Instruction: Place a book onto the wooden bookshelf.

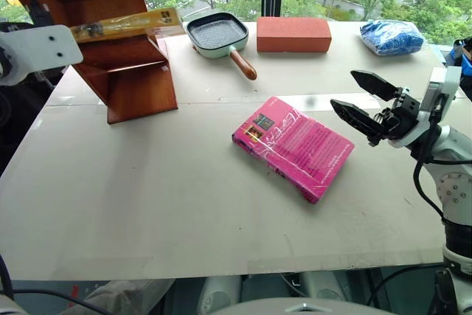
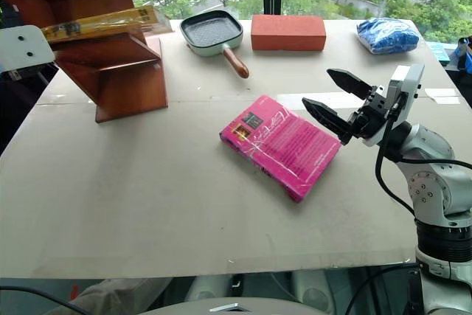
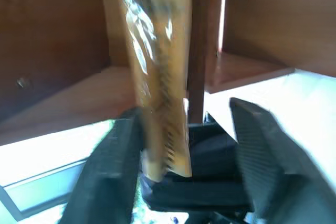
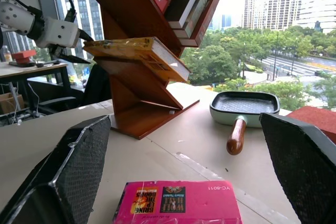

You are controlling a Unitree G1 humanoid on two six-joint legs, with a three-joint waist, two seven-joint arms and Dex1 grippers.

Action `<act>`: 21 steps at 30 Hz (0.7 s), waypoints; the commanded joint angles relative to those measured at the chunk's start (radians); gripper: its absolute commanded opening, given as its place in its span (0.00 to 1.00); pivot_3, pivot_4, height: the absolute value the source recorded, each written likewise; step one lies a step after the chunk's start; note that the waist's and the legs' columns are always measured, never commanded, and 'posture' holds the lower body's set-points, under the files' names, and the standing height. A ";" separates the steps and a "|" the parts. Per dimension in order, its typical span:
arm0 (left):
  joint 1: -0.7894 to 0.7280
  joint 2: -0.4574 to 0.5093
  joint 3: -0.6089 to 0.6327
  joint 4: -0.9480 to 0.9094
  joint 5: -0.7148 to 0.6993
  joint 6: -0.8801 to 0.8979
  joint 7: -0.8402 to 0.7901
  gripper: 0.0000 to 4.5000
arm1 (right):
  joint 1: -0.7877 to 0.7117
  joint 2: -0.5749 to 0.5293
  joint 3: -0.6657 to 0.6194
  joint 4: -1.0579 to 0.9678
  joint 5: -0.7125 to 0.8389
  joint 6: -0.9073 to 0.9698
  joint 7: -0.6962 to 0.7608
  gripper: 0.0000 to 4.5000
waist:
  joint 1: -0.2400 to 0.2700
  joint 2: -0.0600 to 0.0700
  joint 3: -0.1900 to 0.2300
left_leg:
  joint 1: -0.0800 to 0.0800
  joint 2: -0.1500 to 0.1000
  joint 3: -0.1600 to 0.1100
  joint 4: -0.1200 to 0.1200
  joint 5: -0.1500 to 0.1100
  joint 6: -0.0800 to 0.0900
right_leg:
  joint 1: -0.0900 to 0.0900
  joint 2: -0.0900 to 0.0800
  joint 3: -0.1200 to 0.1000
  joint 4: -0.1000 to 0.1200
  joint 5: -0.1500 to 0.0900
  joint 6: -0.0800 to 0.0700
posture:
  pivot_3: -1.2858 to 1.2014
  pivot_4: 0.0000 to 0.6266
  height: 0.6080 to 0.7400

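The yellow-orange book (image 4: 137, 52) lay flat on a slanted board of the wooden bookshelf (image 1: 133, 79), one end jutting out past the shelf's edge toward the window. The left claw (image 3: 184, 145) stood at the shelf with its black fingers (image 3: 113, 166) spread wide to either side of the wrapped book; one finger sat just beside the cover, and whether it touched could not be told. Across the worktop (image 1: 147, 197), the right claw (image 2: 335, 101) hovered with its jaws wide apart and nothing between them, just beside a magenta-pink book (image 1: 293, 147) that lay flat near the middle. Farther back, near the window, sat a pale-green grill pan (image 1: 219, 35) with a wooden handle, a red brick-like block (image 1: 293, 35) and a blue bag (image 1: 391, 37).
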State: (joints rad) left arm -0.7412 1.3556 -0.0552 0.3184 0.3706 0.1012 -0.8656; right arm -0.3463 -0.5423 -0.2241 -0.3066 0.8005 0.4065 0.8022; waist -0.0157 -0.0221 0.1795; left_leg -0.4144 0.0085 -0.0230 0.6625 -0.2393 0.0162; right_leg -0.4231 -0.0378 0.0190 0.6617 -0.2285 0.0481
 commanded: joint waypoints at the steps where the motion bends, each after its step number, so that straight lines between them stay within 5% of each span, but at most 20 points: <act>1: 0.019 0.027 0.060 -0.060 0.006 0.047 0.012 0.99 | -0.029 0.006 -0.010 -0.029 0.007 -0.024 0.007 1.00 | 0.000 0.000 0.000 | 0.000 0.000 0.000 0.001 0.000 0.000 | 0.000 0.000 0.000 0.000 0.000 0.000 | 0.52 0.24 1.00; 5: 0.076 0.036 0.146 -0.159 -0.038 0.113 -0.004 0.99 | -0.044 0.007 -0.007 -0.001 0.005 -0.025 0.026 1.00 | -0.001 0.000 0.000 | 0.000 0.001 0.000 0.002 0.000 0.000 | 0.000 0.000 0.000 0.001 0.000 0.000 | 0.52 0.24 1.00; 10: 0.000 -0.142 0.324 -0.458 -0.353 0.487 -0.087 0.99 | -0.036 -0.016 0.005 0.074 -0.049 -0.063 0.093 1.00 | 0.009 -0.001 0.000 | -0.001 0.002 -0.002 0.006 0.000 0.000 | 0.002 0.000 -0.002 0.001 0.000 0.000 | 0.52 0.24 1.00; 15: 0.050 -0.530 0.549 -0.832 -0.900 0.824 -0.050 0.99 | 0.082 -0.039 0.016 0.160 -0.173 -0.164 0.155 1.00 | 0.010 0.000 -0.001 | 0.000 0.002 -0.003 0.009 0.000 0.000 | 0.007 -0.002 -0.003 0.000 0.000 0.001 | 0.52 0.24 1.00; 21: 0.447 -0.919 0.510 -0.968 -0.969 0.846 0.206 0.99 | 0.195 -0.064 -0.019 0.293 -0.268 -0.301 0.207 1.00 | -0.017 0.001 -0.001 | 0.006 0.002 -0.004 0.008 0.000 0.000 | 0.008 0.001 0.004 0.002 0.001 0.000 | 0.52 0.24 1.00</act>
State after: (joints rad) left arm -0.3601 0.4594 0.4740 -0.6025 -0.5908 0.9626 -0.7131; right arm -0.1598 -0.5911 -0.2055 -0.0206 0.5456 0.1596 0.9892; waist -0.0323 -0.0208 0.1781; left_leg -0.4033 0.0106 -0.0252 0.6692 -0.2394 0.0162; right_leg -0.4113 -0.0373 0.0251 0.6649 -0.2280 0.0479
